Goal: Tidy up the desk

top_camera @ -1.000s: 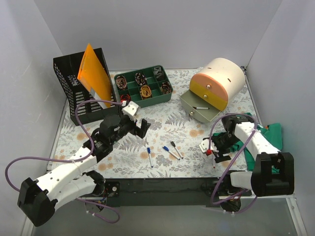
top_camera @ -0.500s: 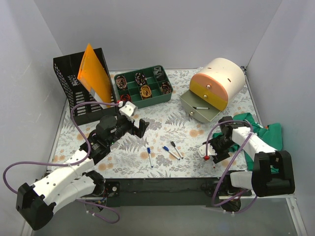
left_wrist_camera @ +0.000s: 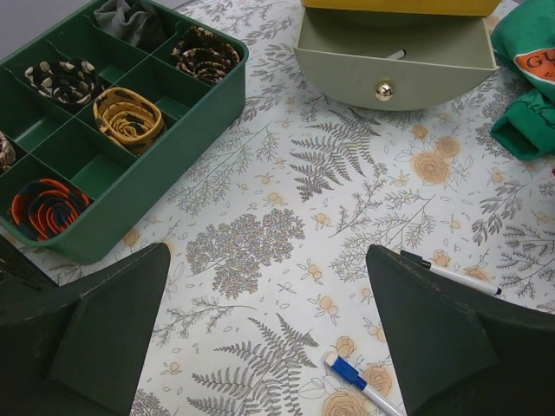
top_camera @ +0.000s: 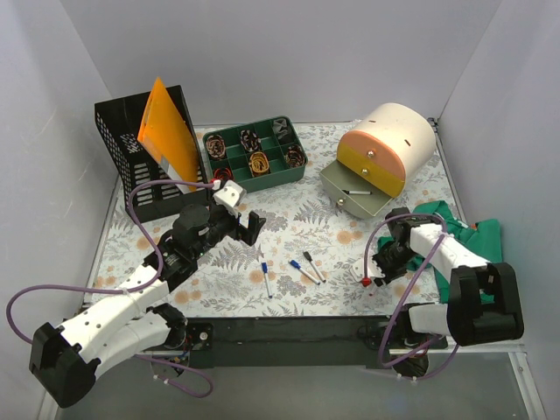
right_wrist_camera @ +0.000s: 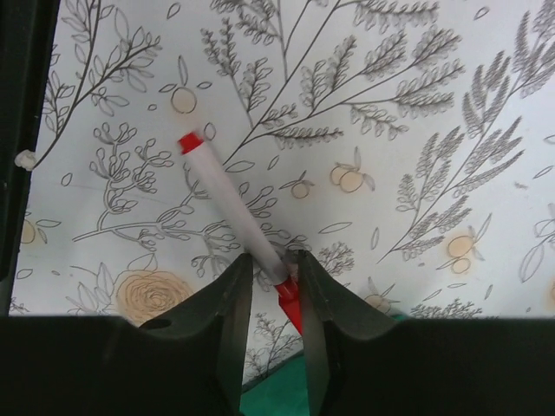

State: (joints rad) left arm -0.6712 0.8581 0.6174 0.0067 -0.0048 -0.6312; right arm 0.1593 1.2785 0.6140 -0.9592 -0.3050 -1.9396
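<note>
The desk (top_camera: 306, 223) is a pale top printed with ferns and orange flowers. At its front right, my right gripper (top_camera: 378, 271) is down at the surface. In the right wrist view its jaws (right_wrist_camera: 273, 264) are closing round a white marker with red ends (right_wrist_camera: 230, 212), near the red cap. My left gripper (top_camera: 248, 226) hovers open over the desk's middle left. Its wide-spread fingers (left_wrist_camera: 113, 321) hold nothing. A blue-capped marker (left_wrist_camera: 351, 375) lies on the desk below them.
Three markers (top_camera: 302, 269) lie mid-desk. A green compartment tray (top_camera: 262, 182) with coiled items sits at the back. A black mesh file holder (top_camera: 131, 166) with an orange folder (top_camera: 164, 131) is back left. A round drawer unit (top_camera: 385, 153) has its bottom drawer (top_camera: 354, 194) open. A green cloth (top_camera: 481, 236) lies at right.
The right gripper has dropped to the desk and is closing its jaws round the red marker. The left arm has barely moved; its jaws stay wide.
</note>
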